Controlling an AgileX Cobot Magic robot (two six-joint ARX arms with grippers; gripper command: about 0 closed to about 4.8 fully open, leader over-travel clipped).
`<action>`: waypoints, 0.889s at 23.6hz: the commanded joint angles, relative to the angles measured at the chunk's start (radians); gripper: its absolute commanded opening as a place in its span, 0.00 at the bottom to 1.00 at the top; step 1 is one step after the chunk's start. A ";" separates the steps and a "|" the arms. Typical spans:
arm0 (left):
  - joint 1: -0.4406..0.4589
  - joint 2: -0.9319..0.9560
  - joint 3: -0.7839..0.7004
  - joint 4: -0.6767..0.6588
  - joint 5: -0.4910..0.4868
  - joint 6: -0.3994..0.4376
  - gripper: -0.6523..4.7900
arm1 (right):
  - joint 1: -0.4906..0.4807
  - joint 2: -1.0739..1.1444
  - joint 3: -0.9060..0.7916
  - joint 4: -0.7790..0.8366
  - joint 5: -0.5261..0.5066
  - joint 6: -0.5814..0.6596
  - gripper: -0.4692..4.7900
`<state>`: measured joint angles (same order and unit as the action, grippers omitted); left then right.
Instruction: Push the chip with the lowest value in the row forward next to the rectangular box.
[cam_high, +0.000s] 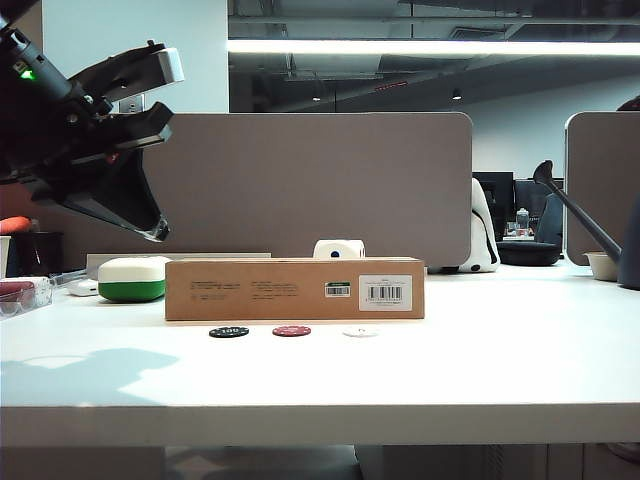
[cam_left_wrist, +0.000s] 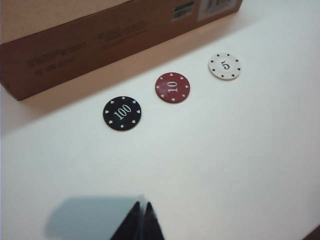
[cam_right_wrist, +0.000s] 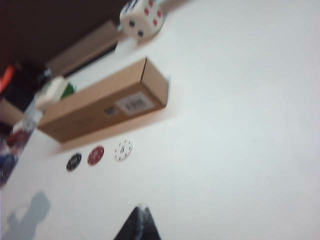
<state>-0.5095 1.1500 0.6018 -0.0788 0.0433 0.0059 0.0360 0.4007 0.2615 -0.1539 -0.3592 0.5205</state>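
Note:
Three chips lie in a row in front of the rectangular brown box (cam_high: 294, 289): black (cam_high: 229, 332), dark red (cam_high: 291, 331) and the white chip (cam_high: 360, 332). The left wrist view reads them as 100 (cam_left_wrist: 122, 113), 10 (cam_left_wrist: 172, 87) and 5 (cam_left_wrist: 224, 66), with the box (cam_left_wrist: 100, 40) behind. My left gripper (cam_high: 155, 232) hangs high at the left, shut and empty (cam_left_wrist: 142, 204), well short of the chips. My right gripper (cam_right_wrist: 141, 209) is shut and empty, raised far from the white chip (cam_right_wrist: 123, 150) and the box (cam_right_wrist: 100, 107); it is outside the exterior view.
A white-and-green case (cam_high: 132, 279) sits left of the box, and a large die (cam_high: 339, 249) stands behind it. A clear tub (cam_high: 22, 295) is at the far left. A dark spouted can (cam_high: 600, 235) stands at the far right. The table's front edge (cam_high: 320, 408) runs well in front of the chips.

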 joint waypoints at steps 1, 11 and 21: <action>-0.001 -0.002 0.007 0.013 0.003 -0.003 0.11 | 0.040 0.221 0.141 -0.038 -0.043 -0.135 0.07; -0.001 -0.002 0.007 0.013 0.003 -0.003 0.11 | 0.437 1.118 0.794 -0.186 0.156 -0.295 0.07; -0.001 0.000 0.007 0.013 0.002 -0.003 0.11 | 0.513 1.521 1.143 -0.475 0.201 -0.341 0.07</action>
<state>-0.5095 1.1507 0.6022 -0.0784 0.0433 0.0059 0.5480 1.9266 1.3945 -0.6312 -0.1673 0.1837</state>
